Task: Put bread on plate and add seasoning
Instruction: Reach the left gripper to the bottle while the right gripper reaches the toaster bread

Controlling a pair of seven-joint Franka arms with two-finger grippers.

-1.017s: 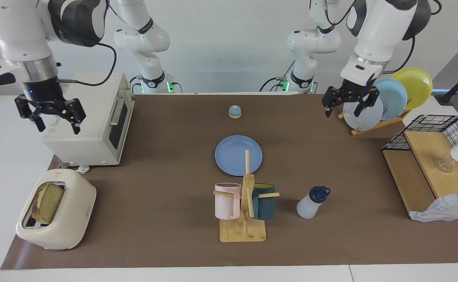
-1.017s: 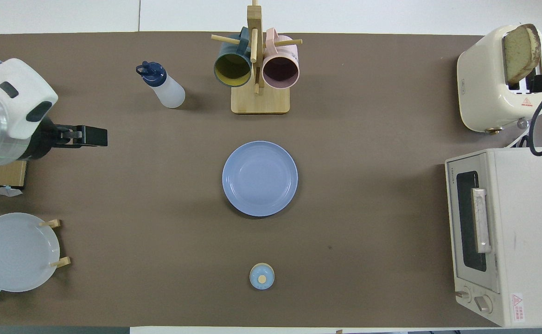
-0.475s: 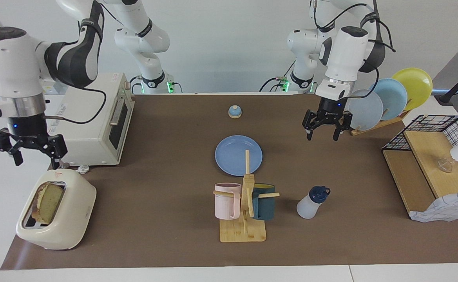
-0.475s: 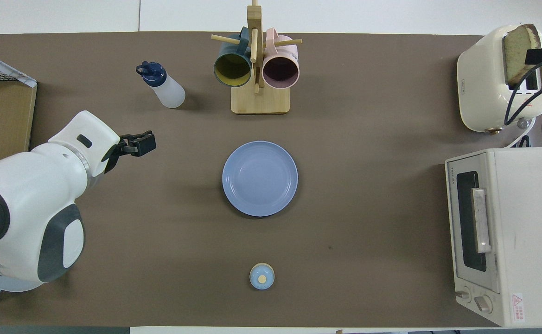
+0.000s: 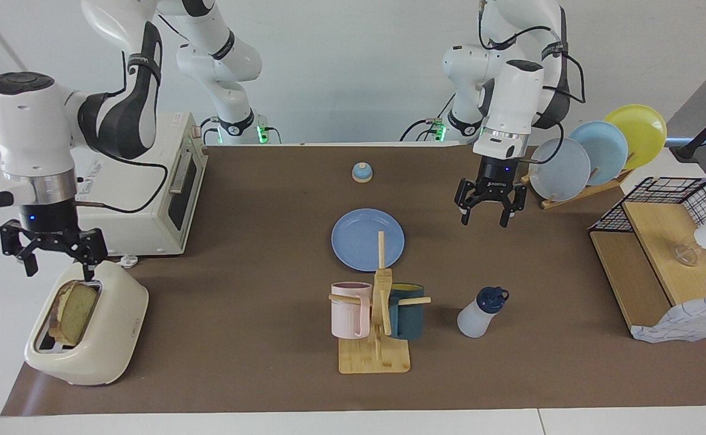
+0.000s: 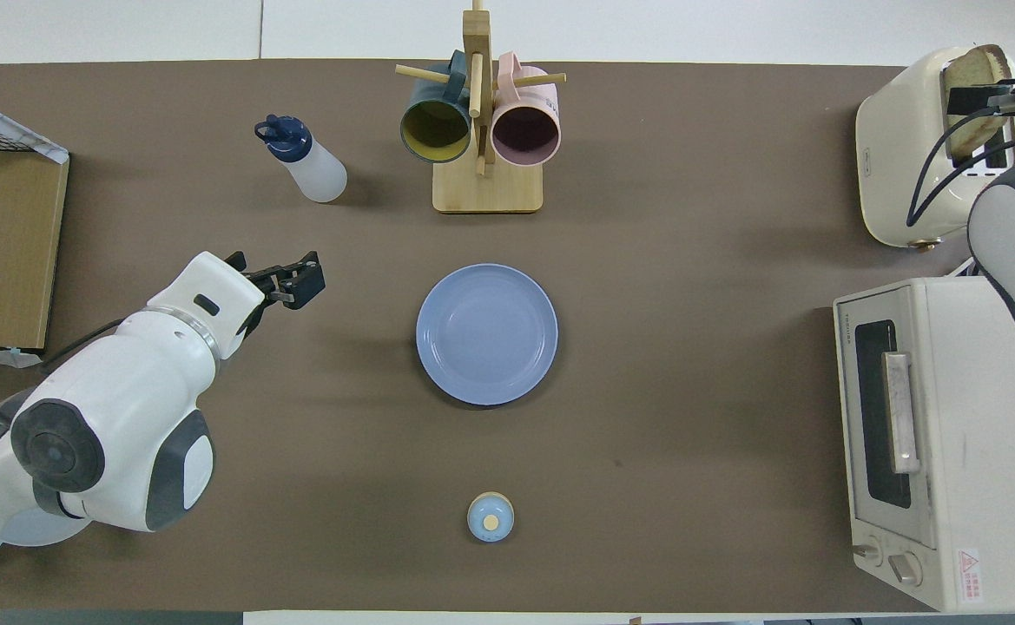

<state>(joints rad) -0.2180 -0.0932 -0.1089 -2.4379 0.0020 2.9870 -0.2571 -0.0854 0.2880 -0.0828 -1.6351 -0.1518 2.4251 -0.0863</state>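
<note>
**Nothing placed yet: both arms only on approach**

In the facing view, you can see the bread [image 5: 75, 311] standing in the slot of the toaster [image 5: 87, 329], which sits at the corner of the counter at the right arm's end, on the edge farthest from the robots. The right gripper [image 5: 54, 257] hangs just over the toaster's top with its fingers spread apart, holding nothing; it does not appear to touch the slice. The plate [image 5: 368, 240] lies bare in the middle of the counter. The left gripper [image 5: 484, 212] is up over open counter between the plate and the plate rack [image 5: 594, 154], fingers apart and empty. The seasoning [image 5: 481, 312] stands upright beside the mug stand [image 5: 377, 314], near the edge farthest from the robots.

In the overhead view, you get the same count. The plate [image 6: 486, 334] carries nothing. The bread [image 6: 972, 100] shows in the toaster [image 6: 915, 148] at its corner, partly covered by the right gripper [image 6: 989, 100]. The seasoning [image 6: 306, 161] stands untouched, with the left gripper [image 6: 286, 279] open over bare counter between bottle and plate.

By my reading, you have all of it left: lift the slice, set it on the plate, then fetch the bottle and season.
</note>
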